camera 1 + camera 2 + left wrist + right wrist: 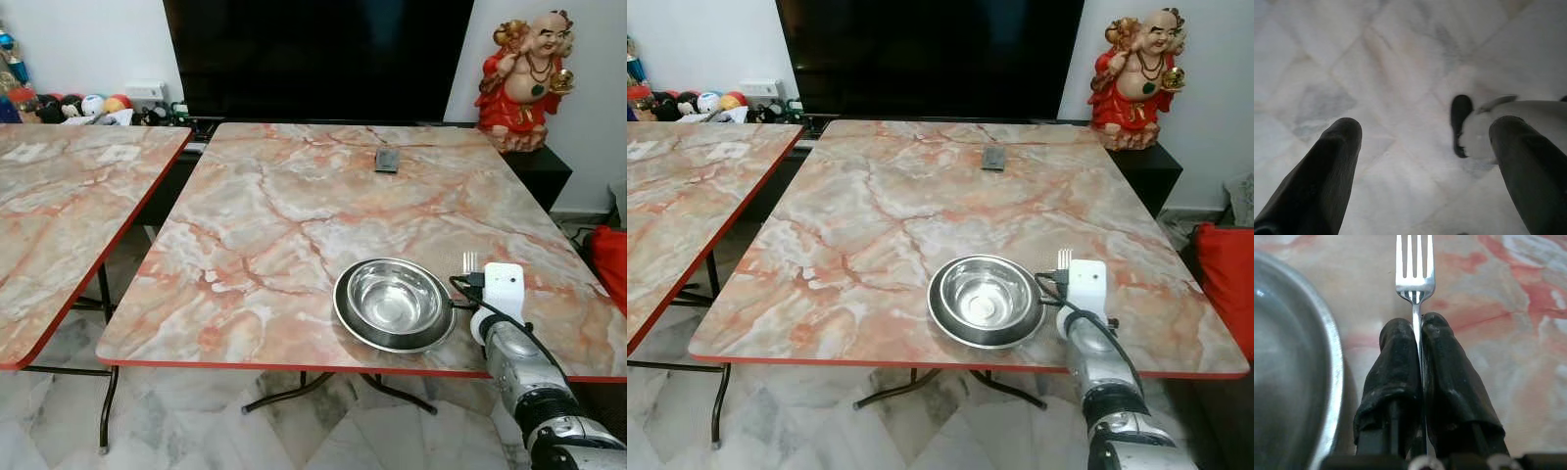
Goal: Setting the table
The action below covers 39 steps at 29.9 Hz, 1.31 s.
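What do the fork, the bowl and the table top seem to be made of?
Fork: likely steel, a bright silver sheen.
Bowl: polished metal, probably stainless steel; it mirrors the light.
Table top: looks like pink-grey marble, but the thin red edge suggests a printed laminate.

Red laughing-Buddha figurine [524, 78] on black cabinet [542, 168]; large black TV screen [315, 59] behind; colourful toys [73, 106] far left; white marble-tile floor [196, 431].

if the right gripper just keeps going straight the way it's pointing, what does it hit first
Probably nothing soon. The right gripper, shut on the fork, points across bare table beside the plate and bowl. The way looks free ahead, though depth is unclear.
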Motion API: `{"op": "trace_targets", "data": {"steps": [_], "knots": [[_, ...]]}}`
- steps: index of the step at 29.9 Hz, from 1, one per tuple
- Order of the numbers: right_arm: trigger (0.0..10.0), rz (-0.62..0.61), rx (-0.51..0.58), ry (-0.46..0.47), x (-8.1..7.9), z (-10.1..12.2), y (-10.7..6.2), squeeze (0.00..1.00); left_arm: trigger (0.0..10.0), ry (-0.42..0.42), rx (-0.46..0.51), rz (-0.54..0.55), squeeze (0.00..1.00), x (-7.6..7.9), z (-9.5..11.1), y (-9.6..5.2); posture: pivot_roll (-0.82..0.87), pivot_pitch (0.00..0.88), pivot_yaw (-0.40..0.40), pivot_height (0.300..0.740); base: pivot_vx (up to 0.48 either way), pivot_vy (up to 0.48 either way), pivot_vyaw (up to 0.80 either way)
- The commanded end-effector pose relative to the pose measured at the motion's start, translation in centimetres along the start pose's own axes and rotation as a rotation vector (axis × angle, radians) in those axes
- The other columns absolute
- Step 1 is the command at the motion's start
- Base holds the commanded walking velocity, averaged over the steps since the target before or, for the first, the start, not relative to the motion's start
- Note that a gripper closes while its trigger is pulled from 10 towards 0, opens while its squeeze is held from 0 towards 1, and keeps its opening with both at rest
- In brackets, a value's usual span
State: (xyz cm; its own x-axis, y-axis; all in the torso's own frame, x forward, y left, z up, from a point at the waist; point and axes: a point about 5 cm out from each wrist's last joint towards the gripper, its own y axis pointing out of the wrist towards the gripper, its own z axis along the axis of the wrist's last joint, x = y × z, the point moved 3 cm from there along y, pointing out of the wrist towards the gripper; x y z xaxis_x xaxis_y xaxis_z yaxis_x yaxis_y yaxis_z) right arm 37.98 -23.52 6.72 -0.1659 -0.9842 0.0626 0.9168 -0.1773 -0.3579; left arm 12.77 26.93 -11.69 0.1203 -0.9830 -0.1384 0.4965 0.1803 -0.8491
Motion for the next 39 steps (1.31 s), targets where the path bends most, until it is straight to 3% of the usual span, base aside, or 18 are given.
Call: {"op": "trace_targets", "data": {"steps": [1, 9, 12, 20, 27, 30, 36, 37, 39], "knots": [[10.0, 0.009, 0.017, -0.014, -0.4, 0.7, 0.2, 0.0, 10.0, -0.012, -0.024, 0.0, 0.0, -0.1, -0.7, -0.1, 0.05, 0.0, 0.007, 0.74, 0.0, 0.0, 0.0], [10.0, 0.007, 0.007, -0.009, -0.5, 0.4, 0.2, 0.0, 10.0, 0.0, -0.006, -0.033, 0.0, 2.9, 0.2, 0.4, 0.05, 0.0, 0.002, 0.74, 0.0, 0.0, 0.0], [10.0, 0.005, 0.006, -0.012, -0.5, 0.4, 0.2, 0.0, 10.0, 0.001, -0.005, -0.039, 0.0, 3.2, 0.2, 0.4, 0.05, 0.0, 0.002, 0.74, 0.0, 0.0, 0.0], [10.0, 0.003, 0.001, -0.016, -0.5, 0.2, 0.2, 0.0, 10.0, 0.006, -0.01, -0.038, 0.0, 3.1, 0.0, 0.4, 0.06, 0.0, 0.003, 0.74, 0.0, 0.0, 0.0], [10.0, -0.011, -0.009, -0.012, -0.4, -0.2, 0.1, 0.0, 10.0, -0.003, -0.016, -0.009, 0.0, 0.6, -0.5, 0.0, 0.07, 0.0, 0.002, 0.74, 0.0, 0.0, 0.0], [10.0, -0.017, -0.012, -0.012, -0.3, -0.3, 0.1, 0.0, 10.0, -0.005, -0.021, -0.005, 0.0, 0.3, -1.0, -0.2, 0.07, 0.0, 0.002, 0.74, 0.0, 0.0, 0.0], [10.0, -0.026, -0.016, -0.006, -0.1, -0.5, 0.1, 0.0, 10.0, -0.007, -0.019, -0.012, 0.0, 1.2, -0.8, 0.0, 0.07, 0.0, 0.003, 0.74, 0.0, 0.0, 0.0], [10.0, -0.03, -0.015, 0.0, -0.1, -0.5, 0.1, 0.09, 10.0, -0.005, -0.013, -0.019, 0.0, 1.9, -0.3, 0.2, 0.07, 0.0, 0.004, 0.74, 0.0, 0.0, 0.0], [10.0, -0.036, -0.015, 0.008, 0.0, -0.5, 0.1, 0.11, 10.0, -0.003, -0.006, -0.027, 0.0, 2.8, 0.2, 0.4, 0.07, 0.0, 0.004, 0.74, 0.0, 0.0, 0.0]]}}
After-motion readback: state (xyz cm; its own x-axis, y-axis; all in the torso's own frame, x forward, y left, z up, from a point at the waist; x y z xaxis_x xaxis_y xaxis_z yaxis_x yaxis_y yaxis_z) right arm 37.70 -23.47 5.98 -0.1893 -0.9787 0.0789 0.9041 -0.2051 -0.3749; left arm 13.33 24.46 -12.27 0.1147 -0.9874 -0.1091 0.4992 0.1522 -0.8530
